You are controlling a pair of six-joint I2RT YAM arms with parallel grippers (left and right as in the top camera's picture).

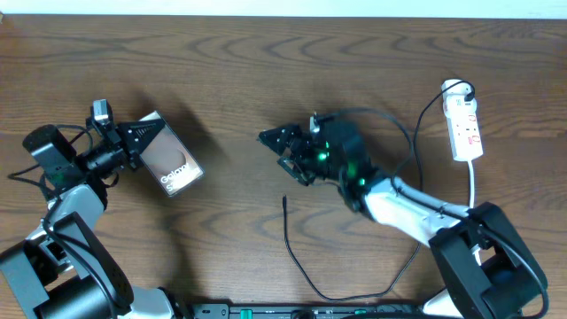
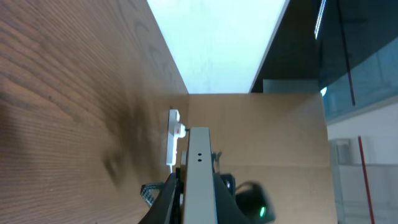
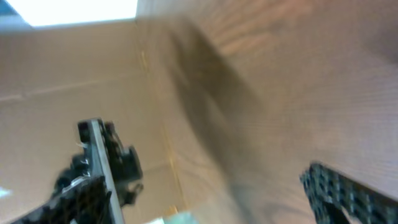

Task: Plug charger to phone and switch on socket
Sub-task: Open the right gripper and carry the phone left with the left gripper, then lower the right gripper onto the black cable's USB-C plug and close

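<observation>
My left gripper (image 1: 140,143) is shut on one end of the phone (image 1: 170,165) and holds it tilted on edge at the left of the table. In the left wrist view the phone (image 2: 199,163) shows edge-on between the jaws (image 2: 198,190). My right gripper (image 1: 280,154) is open and empty at mid-table, pointing left toward the phone. The charger's plug tip (image 1: 284,200) lies on the table just in front of it, and its thin cable loops to the front and right. The white socket (image 1: 466,124) lies at the far right. The right wrist view is blurred and shows the phone (image 3: 98,157) edge-on.
The socket's white cord (image 1: 475,182) runs toward the right arm base (image 1: 483,257). The socket also shows far off in the left wrist view (image 2: 173,138). A brown cardboard wall (image 2: 261,130) stands beyond the table edge.
</observation>
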